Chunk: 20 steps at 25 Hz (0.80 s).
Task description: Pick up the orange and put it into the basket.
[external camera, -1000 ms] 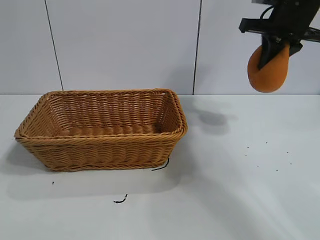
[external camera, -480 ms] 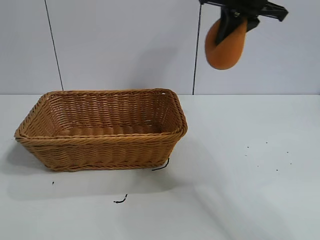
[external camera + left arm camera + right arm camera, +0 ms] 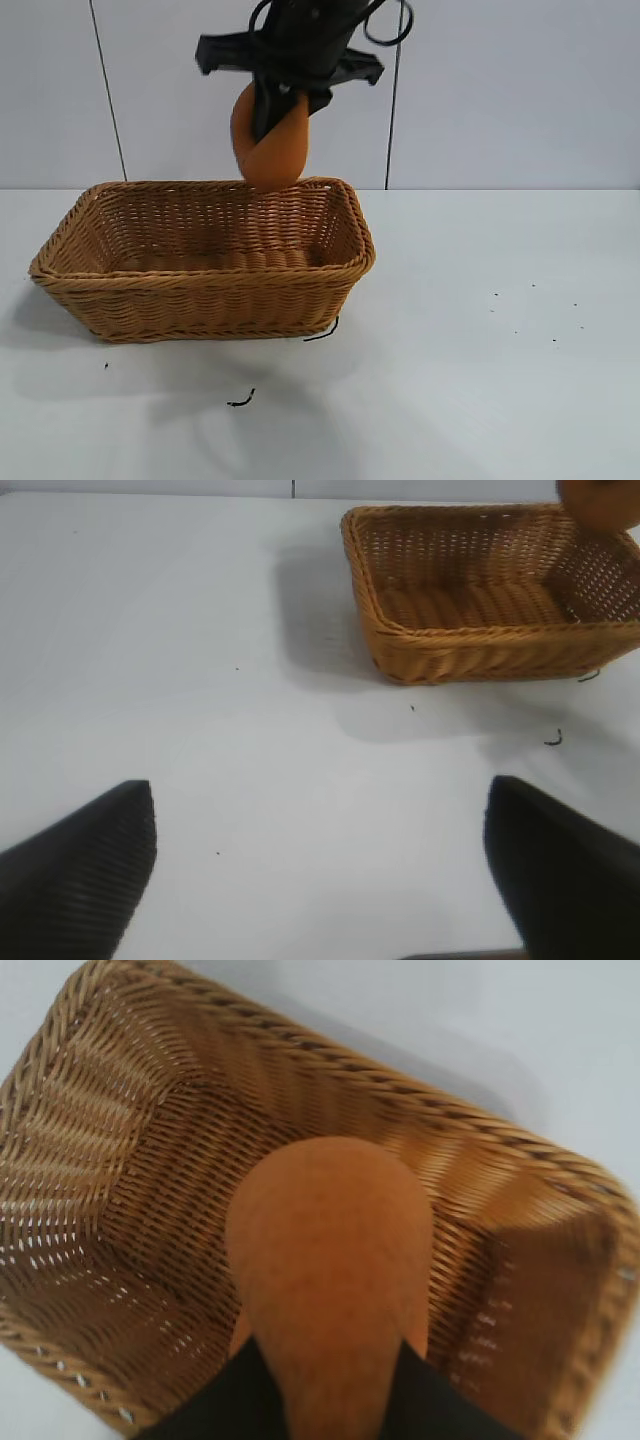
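White worktop (image 3: 480, 380), wall of pale panels behind. Wicker basket (image 3: 205, 290) sits on worktop at exterior view's left, rectangular, flared sides, thick braided rim, nothing lying on its floor. Small dark flecks scattered on worktop; a black curl of thread (image 3: 240, 401) in front of basket, another at its near right corner.

Right arm reaches in from above, black right end effector (image 3: 272, 120) pointing steeply down over basket's back right part. Orange (image 3: 270, 140) pinched between its fingers, held, hanging rounded end down, just above the back rim, not touching the wicker. Right wrist view: orange (image 3: 330, 1260) fills the middle, dark fingers (image 3: 215, 1400) on either side of its narrow end, basket interior (image 3: 130, 1220) directly under it.

Left arm parked, well apart from basket. Left end effector (image 3: 320, 880) hovers over bare worktop, its two dark fingertips (image 3: 80, 870) spread wide, nothing between them. In that view basket (image 3: 480, 645) sits far off, edge of orange (image 3: 600, 500) over its far corner.
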Available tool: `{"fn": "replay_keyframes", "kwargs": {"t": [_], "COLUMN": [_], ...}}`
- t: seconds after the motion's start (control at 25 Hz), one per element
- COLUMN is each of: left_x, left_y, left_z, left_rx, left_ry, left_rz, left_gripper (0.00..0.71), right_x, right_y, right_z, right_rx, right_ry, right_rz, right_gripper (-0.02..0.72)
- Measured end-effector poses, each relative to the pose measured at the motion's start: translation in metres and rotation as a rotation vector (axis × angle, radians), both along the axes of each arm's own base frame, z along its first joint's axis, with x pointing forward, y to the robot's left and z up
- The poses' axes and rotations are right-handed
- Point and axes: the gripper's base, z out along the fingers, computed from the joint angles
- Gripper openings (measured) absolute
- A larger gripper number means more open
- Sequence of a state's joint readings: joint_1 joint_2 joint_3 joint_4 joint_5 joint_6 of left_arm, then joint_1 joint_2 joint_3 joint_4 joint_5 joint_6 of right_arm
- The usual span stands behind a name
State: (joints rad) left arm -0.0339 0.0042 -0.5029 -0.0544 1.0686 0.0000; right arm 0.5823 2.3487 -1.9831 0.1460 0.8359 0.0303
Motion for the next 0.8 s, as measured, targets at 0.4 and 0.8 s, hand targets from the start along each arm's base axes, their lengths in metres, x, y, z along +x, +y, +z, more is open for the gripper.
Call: {"fn": "replay_keyframes", "kwargs": {"t": [0.4, 0.8], "left_x": [0.000, 0.000], "left_y": [0.000, 0.000], "left_z": [0.000, 0.000], "left_rx": [0.000, 0.000], "left_ry": [0.000, 0.000], "left_rz": [0.000, 0.000], "left_gripper": [0.639, 0.639], "right_x": [-0.005, 0.025], "right_y": [-0.004, -0.092], "right_z": [0.029, 0.074], "right_rx": [0.007, -0.063], "right_ry": [-0.024, -0.069], "right_rz": [0.012, -0.168], "right_gripper": [0.655, 0.655]}}
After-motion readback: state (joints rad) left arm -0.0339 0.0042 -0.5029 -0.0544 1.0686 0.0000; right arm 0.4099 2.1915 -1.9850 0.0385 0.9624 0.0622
